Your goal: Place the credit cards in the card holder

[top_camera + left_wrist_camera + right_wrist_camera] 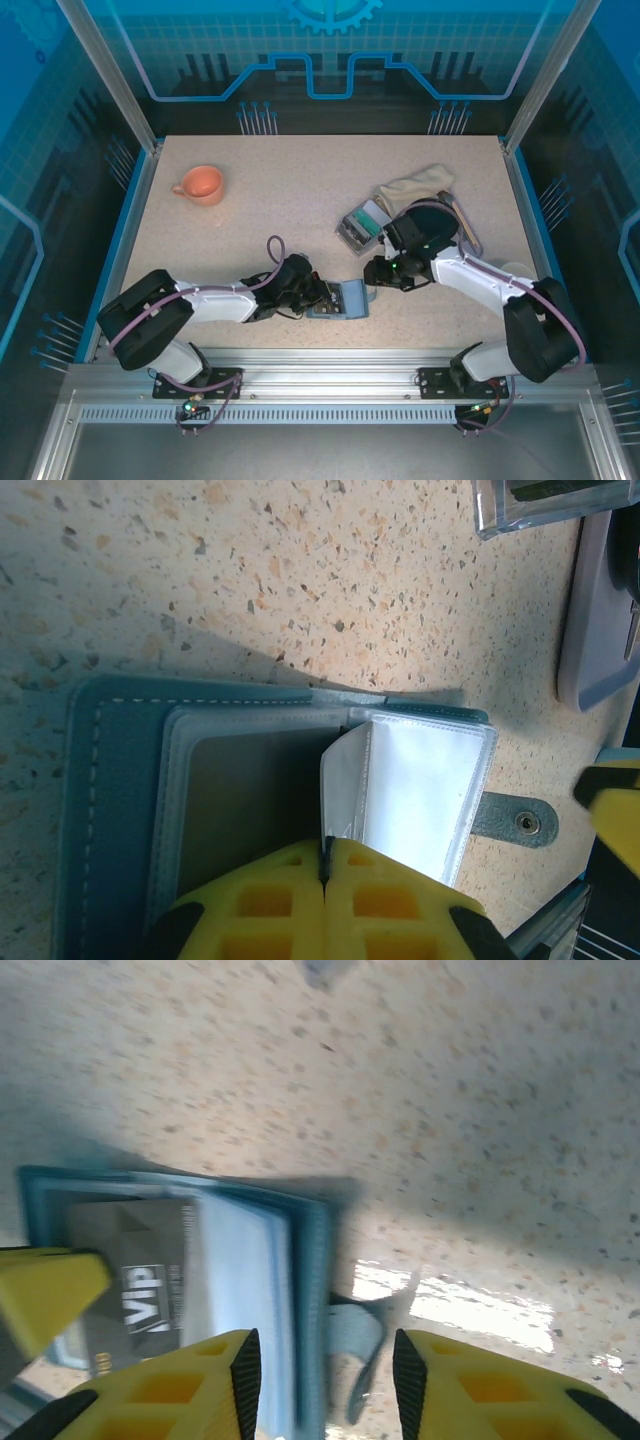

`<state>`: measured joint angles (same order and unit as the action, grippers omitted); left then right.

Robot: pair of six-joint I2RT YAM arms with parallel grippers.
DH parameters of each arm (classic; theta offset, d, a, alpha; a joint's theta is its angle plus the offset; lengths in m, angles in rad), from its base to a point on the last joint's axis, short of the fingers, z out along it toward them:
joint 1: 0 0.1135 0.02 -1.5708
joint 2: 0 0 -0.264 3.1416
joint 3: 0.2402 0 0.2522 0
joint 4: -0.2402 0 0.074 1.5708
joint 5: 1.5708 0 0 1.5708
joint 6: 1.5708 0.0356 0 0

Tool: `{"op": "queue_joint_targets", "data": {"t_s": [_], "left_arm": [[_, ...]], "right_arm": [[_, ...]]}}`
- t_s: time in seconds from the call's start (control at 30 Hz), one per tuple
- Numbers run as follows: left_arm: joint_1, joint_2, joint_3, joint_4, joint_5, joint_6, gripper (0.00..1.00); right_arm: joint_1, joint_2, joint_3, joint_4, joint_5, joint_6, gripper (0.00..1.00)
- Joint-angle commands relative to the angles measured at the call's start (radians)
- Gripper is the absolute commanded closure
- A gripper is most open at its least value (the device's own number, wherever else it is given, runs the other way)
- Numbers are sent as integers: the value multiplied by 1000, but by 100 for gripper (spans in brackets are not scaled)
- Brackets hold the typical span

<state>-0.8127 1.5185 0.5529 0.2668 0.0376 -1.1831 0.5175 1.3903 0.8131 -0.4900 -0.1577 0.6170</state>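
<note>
Card holder [338, 298] is lying open near the near edge of the table, a little right of its middle. The teal cover is flat and the clear sleeves are fanning up.

Left pincer [325, 865] is closing tight on the holder, fingers meeting on the edge of a clear sleeve [420, 790] and propping that page up.

Right pincer [322, 1352] is hovering over the holder's outer edge with jaws standing apart at a middling gap, gripping nothing. The snap tab [515, 820] is showing in the gap beneath them.

A grey VIP card [140, 1282] is sitting on or in the sleeves. The right wrist view is blurred, so I cannot tell how deep it is seated.

More credit cards [368, 216] are waiting in the clear box [345, 238], farther from the near edge, just beyond the holder.

Risks, as I am judging them:
- The sleeve is thin and slick. If the left pincer's pinch is slipping, the page is flopping over the slot and blocking the next card.
- If the VIP card is only partly in, any tug on the holder is likely sliding it back out.
- The right pincer is sitting astride the tab, so lifting off at an angle could snag it and drag the holder out from under the left pincer.
- Both pincers are working just beside each other, so a careless retreat is risking a knock between fingers.
</note>
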Motion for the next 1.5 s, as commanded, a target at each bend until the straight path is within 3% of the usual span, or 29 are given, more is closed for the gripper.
{"op": "queue_joint_targets", "data": {"t_s": [0.0, 0.1, 0.47, 0.8, 1.1, 1.47], "left_arm": [[-11, 21, 8, -60, 1, 22, 100], [-12, 20, 11, -60, 2, 24, 100], [-11, -6, -5, -93, 12, 44, 100], [-10, -31, -9, -169, -1, 63, 100], [-10, 51, 13, -33, 84, 97, 100], [-10, 137, 75, -15, 130, 113, 100]], "right_arm": [[46, -9, 42, -2, -48, -35, 72], [81, 56, 61, 20, -105, -30, 84], [88, 233, 59, -33, -2, -17, 90], [75, 283, 47, -12, -5, -8, 92], [76, 285, 41, 0, -17, -7, 92], [76, 285, 29, 24, -45, 12, 91]]}}
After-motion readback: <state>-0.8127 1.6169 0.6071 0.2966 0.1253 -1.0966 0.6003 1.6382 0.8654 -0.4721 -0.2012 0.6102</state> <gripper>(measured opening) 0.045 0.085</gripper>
